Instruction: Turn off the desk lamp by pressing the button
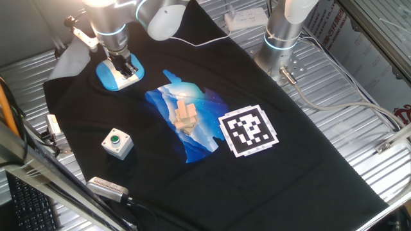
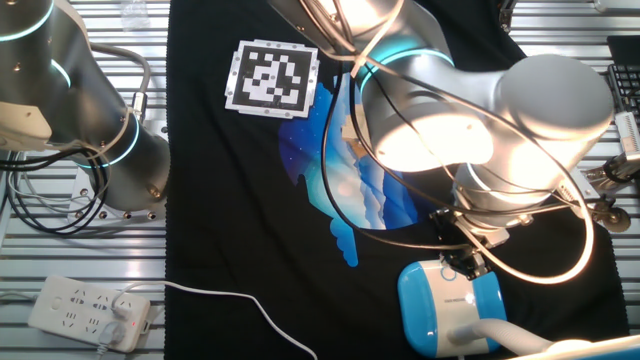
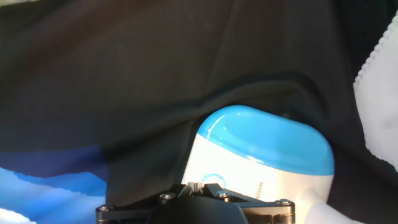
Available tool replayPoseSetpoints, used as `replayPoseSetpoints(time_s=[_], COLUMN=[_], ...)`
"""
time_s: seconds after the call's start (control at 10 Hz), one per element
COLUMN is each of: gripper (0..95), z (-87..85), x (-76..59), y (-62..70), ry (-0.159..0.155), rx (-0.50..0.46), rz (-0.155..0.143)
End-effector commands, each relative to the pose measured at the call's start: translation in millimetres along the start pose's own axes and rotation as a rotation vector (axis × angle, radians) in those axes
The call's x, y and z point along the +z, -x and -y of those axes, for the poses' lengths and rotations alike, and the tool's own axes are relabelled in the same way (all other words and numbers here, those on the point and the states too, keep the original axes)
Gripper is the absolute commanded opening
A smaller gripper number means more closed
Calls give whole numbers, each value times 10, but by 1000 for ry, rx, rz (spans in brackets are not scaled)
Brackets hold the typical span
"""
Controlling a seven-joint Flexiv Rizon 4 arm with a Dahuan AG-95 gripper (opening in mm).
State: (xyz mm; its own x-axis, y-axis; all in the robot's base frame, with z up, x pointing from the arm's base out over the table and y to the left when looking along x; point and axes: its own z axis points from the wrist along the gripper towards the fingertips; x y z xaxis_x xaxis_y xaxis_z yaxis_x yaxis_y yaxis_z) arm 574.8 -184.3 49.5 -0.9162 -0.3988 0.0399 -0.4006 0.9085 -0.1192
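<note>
Pincer (image 1: 127,67) of mine hung just over the lamp (image 1: 113,77) at the cloth's (image 1: 270,186) far corner, lined up above its white top to press the button; my fingers were closed.

- One fixed view: raised, angled down across the whole black cloth (image 1: 192,128); desk lamp (image 1: 119,74) at far left.
- The other fixed view: opposite side, nearly overhead, closer; same desk lamp (image 2: 445,305) at bottom right.
- Hand view: mounted on the hand, very close above the lamp base.
- Shared by both fixed views: lamp, cloth, square marker (image 1: 249,130).
</note>
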Motion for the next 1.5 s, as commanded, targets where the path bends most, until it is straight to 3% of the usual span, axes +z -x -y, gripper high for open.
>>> replayPoseSetpoints(time_s=[0.1, 1.5], gripper=[0, 0], z=[7, 86], x=[1, 33], y=[-2, 16], ry=[-1, 3], rx=[-3, -26], rz=[-1, -4])
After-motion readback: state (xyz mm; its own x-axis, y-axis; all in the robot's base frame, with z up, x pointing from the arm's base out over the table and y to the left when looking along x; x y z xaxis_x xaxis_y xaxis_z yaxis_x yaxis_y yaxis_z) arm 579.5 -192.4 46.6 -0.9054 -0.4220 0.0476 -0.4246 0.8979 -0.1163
